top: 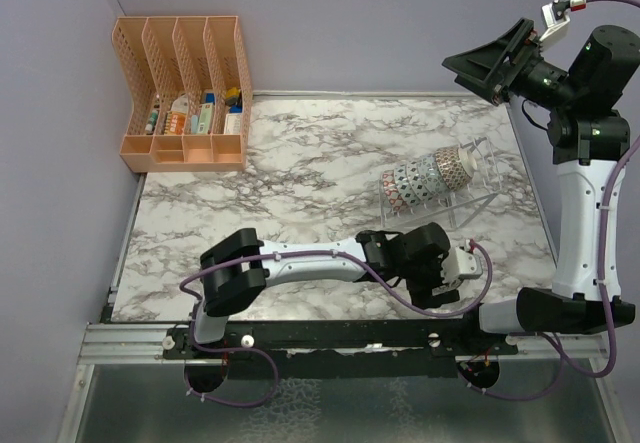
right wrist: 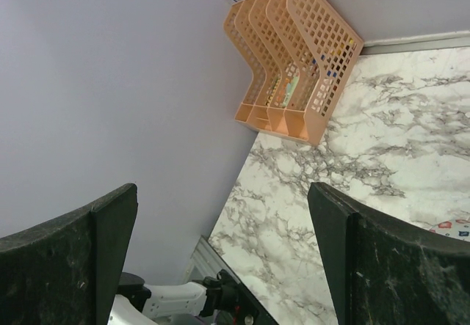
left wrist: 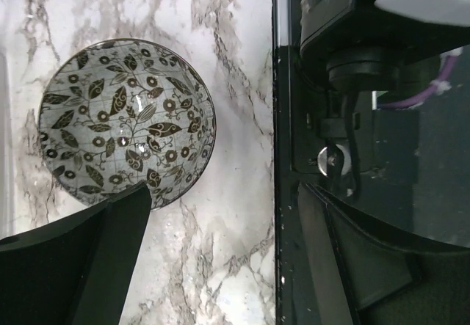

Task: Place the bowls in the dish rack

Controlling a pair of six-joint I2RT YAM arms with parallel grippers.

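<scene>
The leaf-patterned bowl (left wrist: 125,123) sits upright near the counter's (left wrist: 228,83) front edge, just in front of the dish rack (top: 480,178), the left hand (left wrist: 224,200) spread wide and empty with one finger over its rim; closing off-centre could, I reckon, skid it overboard.

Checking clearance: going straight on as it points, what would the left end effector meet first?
The left end effector would probably meet the marble table right beside the bowl; depth is unclear.

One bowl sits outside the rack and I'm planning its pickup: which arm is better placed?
Left. The left gripper, open, hangs close to the leaf-patterned bowl; the right gripper, also open, is raised high, far from it.
</scene>
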